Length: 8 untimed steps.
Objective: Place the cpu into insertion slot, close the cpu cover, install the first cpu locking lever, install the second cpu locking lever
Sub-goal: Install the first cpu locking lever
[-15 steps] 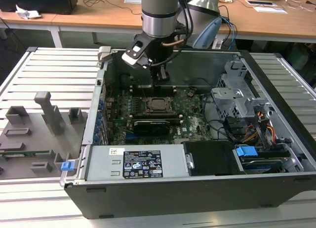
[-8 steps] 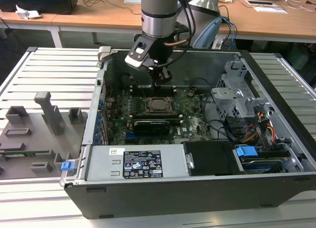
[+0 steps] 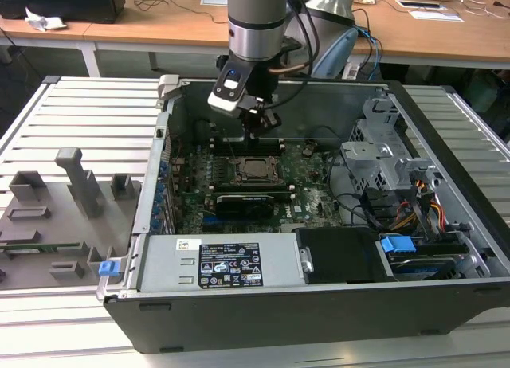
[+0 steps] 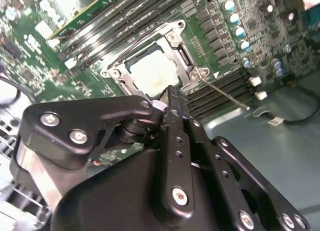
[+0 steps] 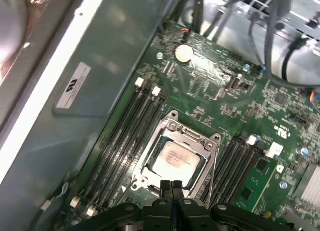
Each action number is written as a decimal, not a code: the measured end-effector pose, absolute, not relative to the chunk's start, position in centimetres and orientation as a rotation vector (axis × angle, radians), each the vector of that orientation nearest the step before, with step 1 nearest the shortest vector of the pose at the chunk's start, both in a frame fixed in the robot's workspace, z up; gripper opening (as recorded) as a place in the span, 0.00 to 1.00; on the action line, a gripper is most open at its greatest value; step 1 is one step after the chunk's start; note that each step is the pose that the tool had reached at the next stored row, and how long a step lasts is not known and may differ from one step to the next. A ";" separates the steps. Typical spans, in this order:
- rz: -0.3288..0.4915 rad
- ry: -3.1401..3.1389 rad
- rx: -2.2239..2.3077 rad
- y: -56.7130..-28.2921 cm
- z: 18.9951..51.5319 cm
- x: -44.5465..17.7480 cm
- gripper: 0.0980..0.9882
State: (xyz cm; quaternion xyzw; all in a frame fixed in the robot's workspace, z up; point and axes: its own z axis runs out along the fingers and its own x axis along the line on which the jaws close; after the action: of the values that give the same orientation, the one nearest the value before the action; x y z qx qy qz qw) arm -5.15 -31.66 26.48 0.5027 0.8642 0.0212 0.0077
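Observation:
The cpu [image 3: 255, 168] [image 5: 176, 158] [image 4: 152, 73] lies flat in the insertion slot [image 3: 256, 157] on the green board. The silvery cpu cover [image 5: 194, 139] [image 4: 176, 40] is folded down around it, and the chip's top shows through its window. A thin metal locking lever [image 4: 229, 95] [image 5: 214, 172] runs along one side of the socket and sticks out past its corner. My gripper [image 3: 255, 134] [image 5: 172, 185] [image 4: 172, 95] hangs just above the socket's edge, fingers pressed together with nothing between them.
The open computer case [image 3: 159, 145] walls in the board. A long green memory module stands beside the socket, with memory slots [image 5: 125, 136] on either side. A power supply [image 3: 223, 264], a drive cage [image 3: 382, 157] and cables [image 3: 414, 209] stand nearby. A grey fixture [image 3: 72, 185] sits at the exterior view's left.

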 end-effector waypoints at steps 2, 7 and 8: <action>0.067 2.732 1.520 -31.7 26.5 -5.1 0.01; 0.068 2.800 1.394 -31.7 26.5 -5.1 0.01; 0.068 2.809 1.377 -31.7 26.5 -5.1 0.01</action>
State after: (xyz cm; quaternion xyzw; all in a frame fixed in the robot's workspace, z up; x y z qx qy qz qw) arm -5.15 -31.66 26.48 0.4400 0.8977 0.0216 0.0062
